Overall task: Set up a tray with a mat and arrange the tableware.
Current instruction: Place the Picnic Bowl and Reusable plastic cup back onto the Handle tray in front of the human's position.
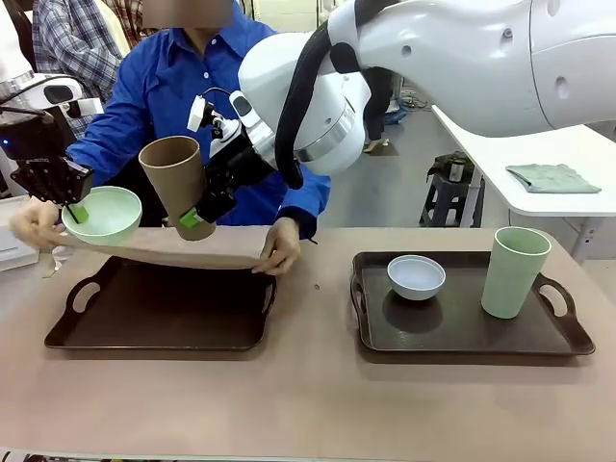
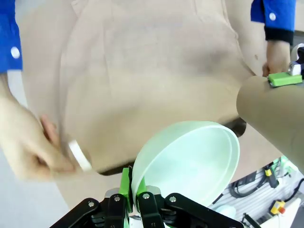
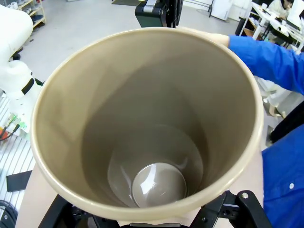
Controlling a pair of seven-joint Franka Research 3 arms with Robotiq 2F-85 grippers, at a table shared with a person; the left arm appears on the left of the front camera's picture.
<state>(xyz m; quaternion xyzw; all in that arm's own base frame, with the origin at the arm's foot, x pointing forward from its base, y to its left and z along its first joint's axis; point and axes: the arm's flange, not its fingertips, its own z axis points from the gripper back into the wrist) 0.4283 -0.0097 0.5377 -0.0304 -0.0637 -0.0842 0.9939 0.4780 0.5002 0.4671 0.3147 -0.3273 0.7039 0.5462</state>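
Observation:
My left gripper (image 1: 75,212) is shut on the rim of a mint green bowl (image 1: 104,214), held in the air at the far left. My left wrist view shows that bowl (image 2: 190,161) pinched at its edge. Reaching across the middle, my right gripper (image 1: 197,216) is shut on the base of a brown tumbler (image 1: 176,176), tilted above the left tray (image 1: 159,313). My right wrist view looks down into this tumbler (image 3: 147,118). A person's hands (image 1: 282,246) hold a beige mat (image 1: 164,248) stretched just over that tray. A white bowl (image 1: 416,276) and pale green tumbler (image 1: 515,271) stand on the right tray (image 1: 452,332).
The person in a blue shirt (image 1: 183,77) stands close behind the left tray. A white side table (image 1: 539,164) with a folded cloth (image 1: 551,177) is at the back right. A white box edge (image 1: 14,236) sits at the far left.

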